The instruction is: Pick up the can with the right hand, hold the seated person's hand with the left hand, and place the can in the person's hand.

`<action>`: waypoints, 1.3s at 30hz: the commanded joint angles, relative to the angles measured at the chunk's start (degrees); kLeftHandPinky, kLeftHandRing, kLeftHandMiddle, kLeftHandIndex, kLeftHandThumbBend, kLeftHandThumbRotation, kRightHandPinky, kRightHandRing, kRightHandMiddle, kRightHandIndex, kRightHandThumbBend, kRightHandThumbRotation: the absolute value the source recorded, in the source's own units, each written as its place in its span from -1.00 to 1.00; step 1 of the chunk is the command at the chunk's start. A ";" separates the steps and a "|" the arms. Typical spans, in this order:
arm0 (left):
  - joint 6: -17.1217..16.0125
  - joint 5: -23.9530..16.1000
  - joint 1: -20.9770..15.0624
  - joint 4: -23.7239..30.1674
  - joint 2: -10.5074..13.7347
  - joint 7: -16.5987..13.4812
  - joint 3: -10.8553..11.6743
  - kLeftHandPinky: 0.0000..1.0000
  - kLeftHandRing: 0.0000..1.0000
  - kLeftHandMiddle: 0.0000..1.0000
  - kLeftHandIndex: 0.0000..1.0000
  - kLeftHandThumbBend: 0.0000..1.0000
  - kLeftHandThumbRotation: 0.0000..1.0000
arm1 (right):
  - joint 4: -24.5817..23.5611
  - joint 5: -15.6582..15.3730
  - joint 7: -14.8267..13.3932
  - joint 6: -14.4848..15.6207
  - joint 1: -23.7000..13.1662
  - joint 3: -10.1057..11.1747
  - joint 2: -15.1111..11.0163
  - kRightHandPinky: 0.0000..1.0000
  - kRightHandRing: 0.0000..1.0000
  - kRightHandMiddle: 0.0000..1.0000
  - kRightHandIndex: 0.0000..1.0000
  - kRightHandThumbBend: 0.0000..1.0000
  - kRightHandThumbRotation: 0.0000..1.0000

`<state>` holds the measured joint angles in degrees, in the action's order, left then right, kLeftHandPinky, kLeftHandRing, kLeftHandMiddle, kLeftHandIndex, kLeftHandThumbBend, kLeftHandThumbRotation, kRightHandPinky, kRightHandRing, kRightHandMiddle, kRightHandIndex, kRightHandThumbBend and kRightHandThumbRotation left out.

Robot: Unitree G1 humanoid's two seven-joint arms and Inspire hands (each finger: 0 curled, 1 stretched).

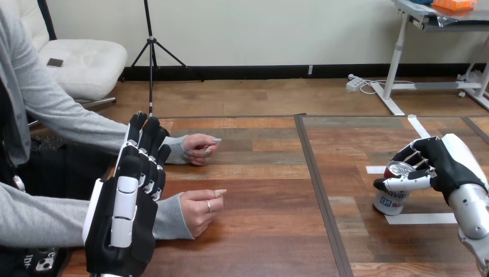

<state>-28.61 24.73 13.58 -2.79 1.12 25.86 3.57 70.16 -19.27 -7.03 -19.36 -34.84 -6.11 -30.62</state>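
Observation:
A can [394, 196] with a silver top and a white, red and blue side stands on the wooden table [259, 231] at the right. My right hand [447, 167] is shut on it, thumb across its front and fingers curled behind its rim. My left hand [124, 210] is raised at the lower left with its thumb side towards me and its fingers straight, open. It covers part of the person's grey sleeves and holds nothing. The person's nearer hand [202, 210] rests loosely curled on the table just right of my left hand. Their farther hand [199, 149] lies curled beyond it.
A strip of white tape [421, 219] lies on the table right by the can's base, and another piece [376, 169] lies behind the can. A dark seam [318, 190] runs front to back across the table between the person's hands and the can.

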 commanded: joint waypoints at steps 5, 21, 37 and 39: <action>-0.49 1.19 -2.73 1.46 -0.29 0.85 0.43 1.00 1.00 1.00 1.00 0.24 0.63 | -1.62 0.34 0.01 -2.90 -2.87 0.41 -1.41 -0.28 -0.16 -0.11 -0.16 0.50 -1.00; -0.42 0.51 -2.47 1.40 -0.23 0.66 0.22 1.00 1.00 1.00 0.99 0.33 0.63 | -2.89 -0.99 0.22 -5.38 -3.54 -0.36 -2.20 -0.27 -0.18 -0.12 -0.16 0.48 -1.00; 0.09 -1.03 -2.25 1.57 -0.24 -0.65 -0.12 1.00 1.00 1.00 0.98 0.34 0.63 | -5.65 -0.83 3.23 -5.32 -5.63 -0.05 -2.55 -0.32 -0.23 -0.17 -0.17 0.46 -1.00; 0.18 -1.16 -2.23 1.59 -0.22 -0.72 -0.17 1.00 1.00 1.00 0.98 0.35 0.64 | -6.27 -0.78 3.52 -5.08 -5.74 0.01 -2.53 -0.32 -0.23 -0.17 -0.17 0.46 -1.00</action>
<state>-28.43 24.17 13.58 -2.79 1.11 25.36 3.37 68.84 -20.39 -3.80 -23.69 -34.85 -6.52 -31.16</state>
